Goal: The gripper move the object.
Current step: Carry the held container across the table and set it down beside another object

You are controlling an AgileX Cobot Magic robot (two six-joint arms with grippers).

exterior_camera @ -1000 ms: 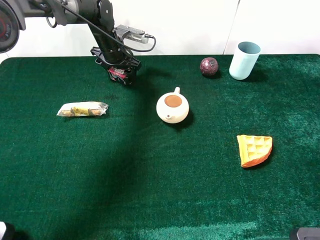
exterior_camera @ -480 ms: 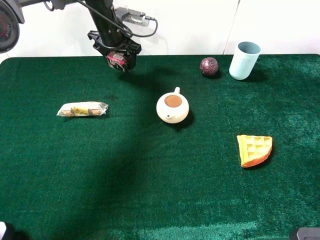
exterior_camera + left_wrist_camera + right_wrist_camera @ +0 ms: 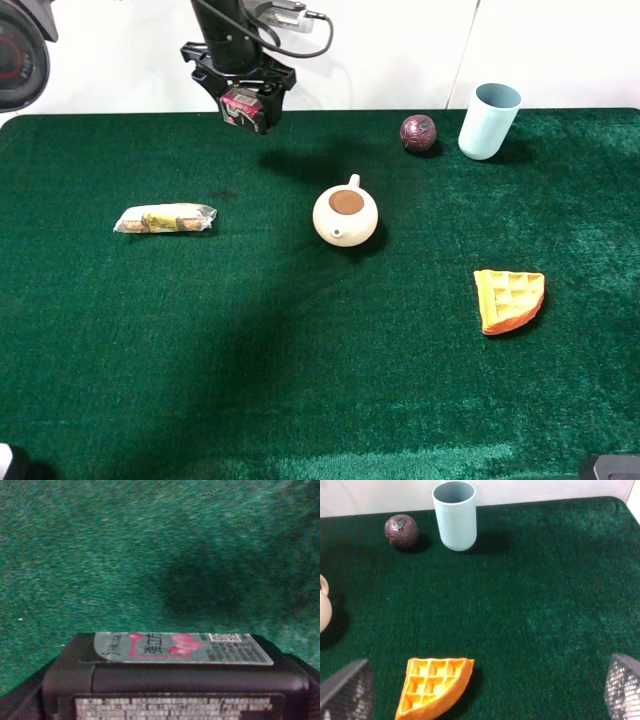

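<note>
Exterior high view: black two-fingered left gripper (image 3: 246, 112) has risen over the last second and drifted slightly right, taking the small black rectangular box with pink and white print (image 3: 238, 102) off the green felt table (image 3: 300, 380). Jaws are clamped tight on it. The box now hangs over the table's rear edge, left of centre, with its shadow on the felt. Pick looks done and we're in transport; drop spot unknown.

Cream ceramic teapot (image 3: 345, 215) is the nearest obstacle on any forward-right path. Dark red ball (image 3: 419, 132) and pale blue cup (image 3: 489, 120) sit further right, clear-wrapped yellow snack bar (image 3: 165, 218) to the left, yellow waffle wedge (image 3: 509, 299) well apart. Right gripper (image 3: 480, 695) is parked, fingers spread, empty.
</note>
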